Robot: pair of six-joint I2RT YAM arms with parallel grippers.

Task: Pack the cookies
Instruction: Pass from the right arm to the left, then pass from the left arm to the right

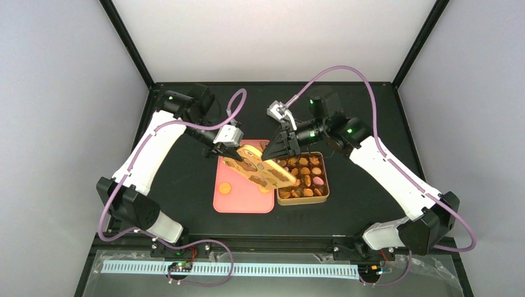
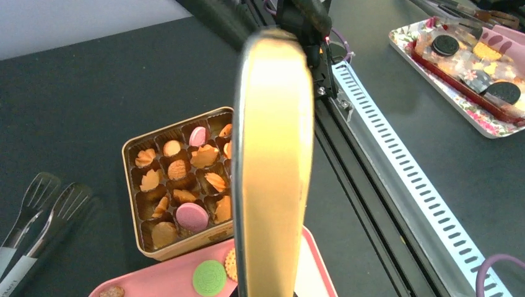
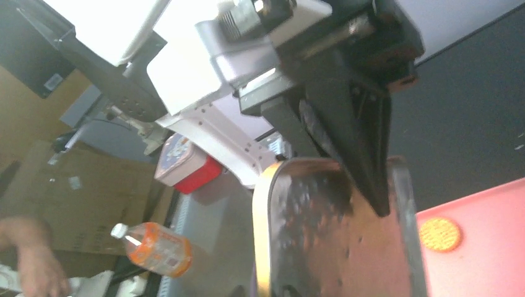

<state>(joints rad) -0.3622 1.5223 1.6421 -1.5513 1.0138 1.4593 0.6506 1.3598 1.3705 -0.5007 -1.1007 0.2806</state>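
A gold tin lid [image 1: 259, 167] hangs tilted over the pink tray [image 1: 235, 203], held at both ends. My left gripper [image 1: 230, 150] is shut on its left end; in the right wrist view its dark fingers [image 3: 347, 136] pinch the lid's rim [image 3: 347, 247]. My right gripper [image 1: 269, 154] is shut on the upper edge. The open tin [image 1: 326, 180] to the right of the tray holds several cookies [image 2: 179, 179], mostly orange with some pink. On the tray lie an orange cookie [image 1: 225, 187], a green one [image 2: 208, 277] and a yellow one [image 3: 439, 234]. The lid [image 2: 272, 154] hides my left fingertips.
Metal forks [image 2: 37, 210] lie on the black table beside the tin. A floral tray [image 2: 433, 68] with dark biscuits sits beyond the slotted rail [image 1: 247, 270]. Off the table are an orange bottle [image 3: 155, 247] and a person's hand [image 3: 31, 266].
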